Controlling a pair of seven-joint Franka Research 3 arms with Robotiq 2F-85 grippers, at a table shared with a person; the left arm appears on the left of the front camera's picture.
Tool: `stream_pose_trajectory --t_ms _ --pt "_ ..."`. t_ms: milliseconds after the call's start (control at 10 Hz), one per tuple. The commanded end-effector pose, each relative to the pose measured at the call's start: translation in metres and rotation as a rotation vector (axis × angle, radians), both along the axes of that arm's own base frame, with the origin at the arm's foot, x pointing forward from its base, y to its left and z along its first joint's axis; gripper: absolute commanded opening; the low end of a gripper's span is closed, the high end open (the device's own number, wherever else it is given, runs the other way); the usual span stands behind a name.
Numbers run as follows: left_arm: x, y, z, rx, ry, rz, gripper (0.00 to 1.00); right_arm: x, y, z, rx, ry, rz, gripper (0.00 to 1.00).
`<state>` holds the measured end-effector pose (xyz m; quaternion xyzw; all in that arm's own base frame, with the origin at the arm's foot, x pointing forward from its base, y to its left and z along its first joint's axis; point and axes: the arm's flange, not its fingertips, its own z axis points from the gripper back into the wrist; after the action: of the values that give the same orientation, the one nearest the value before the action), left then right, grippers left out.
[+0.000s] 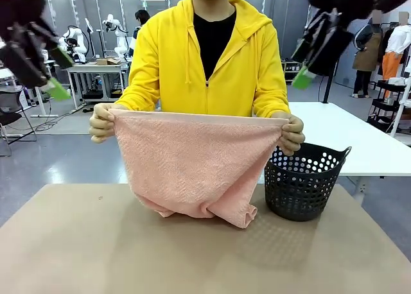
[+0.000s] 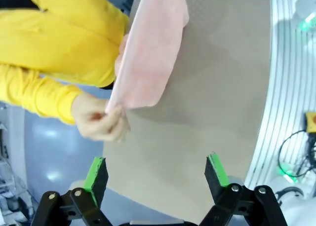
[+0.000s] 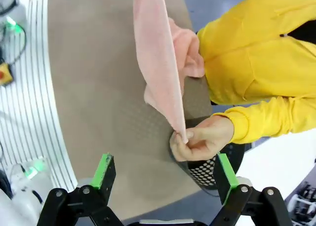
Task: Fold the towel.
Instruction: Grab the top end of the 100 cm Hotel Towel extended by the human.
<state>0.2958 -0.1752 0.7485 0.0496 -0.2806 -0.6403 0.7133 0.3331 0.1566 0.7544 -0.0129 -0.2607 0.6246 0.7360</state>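
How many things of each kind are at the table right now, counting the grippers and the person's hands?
Towel: 1
Basket: 1
Grippers: 2, left gripper and right gripper, both open
Person's hands: 2, each holding a top corner of the towel
Total: 6

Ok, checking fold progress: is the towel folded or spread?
Spread: towel hangs between the person's hands, bottom bunched on table.

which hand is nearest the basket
The hand on the robot's right, just above the black perforated plastic basket; the other hand grips the salmon-pink terry towel's opposite corner.
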Motion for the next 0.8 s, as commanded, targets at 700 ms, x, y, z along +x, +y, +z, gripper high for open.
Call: stream_pose_trajectory --t_ms 700 --pt "0.117 -0.079 -0.02 0.197 0.048 -0.165 1.0 0.084 0.04 -0.037 -0.182 -0.035 0.07 1.0"
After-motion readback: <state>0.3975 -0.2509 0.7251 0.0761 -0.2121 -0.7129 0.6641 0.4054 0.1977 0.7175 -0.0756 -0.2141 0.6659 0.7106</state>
